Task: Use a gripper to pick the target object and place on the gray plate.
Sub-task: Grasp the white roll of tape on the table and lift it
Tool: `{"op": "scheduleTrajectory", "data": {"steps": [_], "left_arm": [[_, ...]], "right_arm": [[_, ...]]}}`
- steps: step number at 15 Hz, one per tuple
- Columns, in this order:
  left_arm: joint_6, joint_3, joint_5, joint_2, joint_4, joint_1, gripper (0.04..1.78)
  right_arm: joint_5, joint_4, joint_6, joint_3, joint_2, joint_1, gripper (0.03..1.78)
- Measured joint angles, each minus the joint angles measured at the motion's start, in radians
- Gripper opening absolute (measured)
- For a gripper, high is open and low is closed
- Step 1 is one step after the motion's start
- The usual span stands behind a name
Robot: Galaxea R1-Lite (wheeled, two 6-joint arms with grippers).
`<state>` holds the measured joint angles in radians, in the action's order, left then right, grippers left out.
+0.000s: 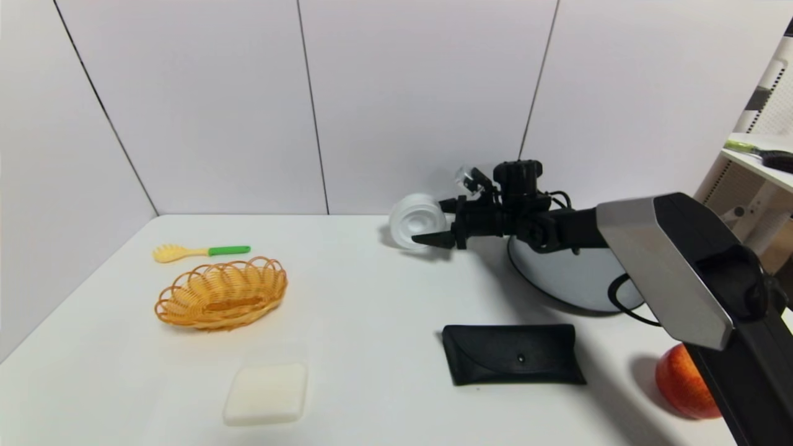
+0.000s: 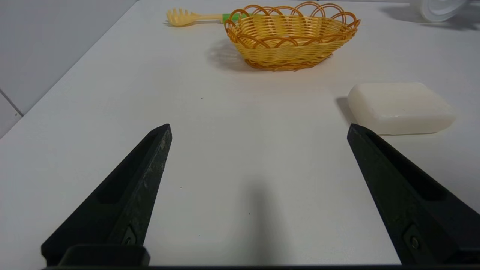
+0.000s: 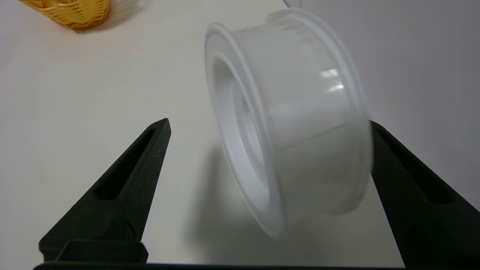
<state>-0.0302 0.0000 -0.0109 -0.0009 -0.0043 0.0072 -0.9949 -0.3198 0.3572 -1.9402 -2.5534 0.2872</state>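
The white translucent container (image 1: 418,222) lies tipped on its side near the back of the table, its ringed base facing the front. My right gripper (image 1: 438,222) reaches to it from the right, open, with a finger on either side. In the right wrist view the container (image 3: 300,123) sits between the jaws of the right gripper (image 3: 268,123): one finger (image 3: 397,176) is against its rim, the other (image 3: 142,165) stands apart. The gray plate (image 1: 573,279) lies under the right arm, partly hidden. My left gripper (image 2: 258,129) is open and empty over the table's front left.
An orange woven basket (image 1: 221,293) and a yellow fork with a green handle (image 1: 201,251) are at the left. A white soap-like block (image 1: 266,393) is at the front, a black case (image 1: 513,353) front of the plate, a red apple (image 1: 681,381) at the front right.
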Motion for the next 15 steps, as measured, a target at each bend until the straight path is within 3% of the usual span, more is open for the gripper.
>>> {"op": "scheduleTrajectory", "data": {"steps": [12, 15], "left_arm": [[0.0, 0.0, 0.0, 0.0, 0.0, 0.0, 1.69], [0.0, 0.0, 0.0, 0.0, 0.0, 0.0, 1.69]], "right_arm": [[0.0, -0.034, -0.002, -0.006, -0.027, 0.024, 1.71], [0.001, -0.032, -0.002, -0.007, -0.028, 0.026, 1.22]]}}
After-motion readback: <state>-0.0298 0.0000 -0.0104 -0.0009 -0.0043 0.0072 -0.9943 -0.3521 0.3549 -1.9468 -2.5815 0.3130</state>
